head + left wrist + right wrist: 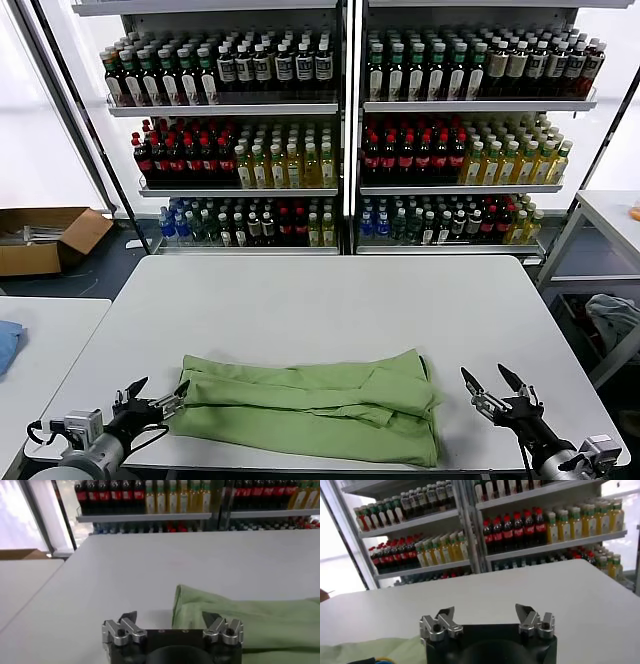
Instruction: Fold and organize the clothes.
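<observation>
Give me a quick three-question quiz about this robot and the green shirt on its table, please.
1. True or false: the left gripper is clamped on the green shirt.
2. Where does the right gripper sit? A) over the shirt B) beside the shirt, on the bare white table C) at the bottle shelves
3. Fill in: the shirt lies ____ on the table: hanging, folded or rolled up?

Key: 1 false, its fingers are open at the shirt's edge. 2 B. 3 folded, into a long band.

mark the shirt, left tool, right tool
green shirt (320, 405), head view, middle of folded fabric
left tool (158, 390), head view, between open fingertips
right tool (485, 376), head view, between open fingertips
</observation>
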`<control>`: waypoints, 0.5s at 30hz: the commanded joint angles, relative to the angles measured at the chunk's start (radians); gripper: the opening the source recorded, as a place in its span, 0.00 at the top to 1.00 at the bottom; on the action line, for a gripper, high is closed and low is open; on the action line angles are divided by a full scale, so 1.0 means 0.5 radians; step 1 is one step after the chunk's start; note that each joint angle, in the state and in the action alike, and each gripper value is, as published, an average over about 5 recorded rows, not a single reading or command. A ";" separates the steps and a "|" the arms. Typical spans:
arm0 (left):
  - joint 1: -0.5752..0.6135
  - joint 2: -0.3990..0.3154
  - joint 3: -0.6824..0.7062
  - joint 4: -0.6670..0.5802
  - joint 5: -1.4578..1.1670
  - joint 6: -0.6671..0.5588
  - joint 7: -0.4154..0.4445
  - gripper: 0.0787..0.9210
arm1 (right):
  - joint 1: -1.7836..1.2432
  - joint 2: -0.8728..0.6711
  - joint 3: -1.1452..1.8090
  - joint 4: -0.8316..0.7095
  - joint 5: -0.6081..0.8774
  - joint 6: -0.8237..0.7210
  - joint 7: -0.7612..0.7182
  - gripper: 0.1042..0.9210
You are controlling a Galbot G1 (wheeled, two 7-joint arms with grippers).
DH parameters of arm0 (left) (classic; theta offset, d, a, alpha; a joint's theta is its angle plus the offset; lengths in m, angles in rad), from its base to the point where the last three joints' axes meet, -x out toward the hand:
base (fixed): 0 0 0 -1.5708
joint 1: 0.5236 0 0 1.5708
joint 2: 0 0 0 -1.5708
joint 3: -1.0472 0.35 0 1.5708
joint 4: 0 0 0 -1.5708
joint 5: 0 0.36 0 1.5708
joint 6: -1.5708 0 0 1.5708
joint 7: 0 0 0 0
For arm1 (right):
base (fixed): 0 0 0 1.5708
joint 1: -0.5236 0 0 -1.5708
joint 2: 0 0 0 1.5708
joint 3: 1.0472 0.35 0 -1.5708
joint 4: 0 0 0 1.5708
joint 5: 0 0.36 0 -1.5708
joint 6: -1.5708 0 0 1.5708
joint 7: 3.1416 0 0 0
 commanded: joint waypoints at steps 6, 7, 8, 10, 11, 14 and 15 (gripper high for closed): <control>0.029 -0.117 0.168 0.053 -0.015 0.002 -0.074 0.34 | -0.014 -0.005 0.067 -0.028 0.019 0.047 -0.004 0.12; 0.032 -0.119 0.172 0.058 -0.013 0.002 -0.073 0.37 | -0.013 -0.005 0.066 -0.028 0.021 0.047 -0.003 0.12; 0.033 -0.121 0.176 0.064 -0.011 0.002 -0.071 0.41 | -0.011 -0.004 0.065 -0.028 0.022 0.047 -0.002 0.12; 0.036 -0.127 0.183 0.075 -0.005 0.002 -0.058 0.47 | -0.009 -0.004 0.065 -0.022 0.026 0.047 0.000 0.12; 0.038 -0.130 0.186 0.078 -0.001 0.002 -0.049 0.51 | -0.009 -0.004 0.066 -0.017 0.030 0.047 0.001 0.12; 0.049 -0.137 0.187 0.072 0.005 0.002 -0.026 0.62 | -0.011 -0.006 0.073 0.000 0.040 0.046 0.001 0.12; 0.052 -0.142 0.186 0.067 0.006 0.001 -0.024 0.65 | -0.011 -0.006 0.076 0.003 0.042 0.046 0.001 0.12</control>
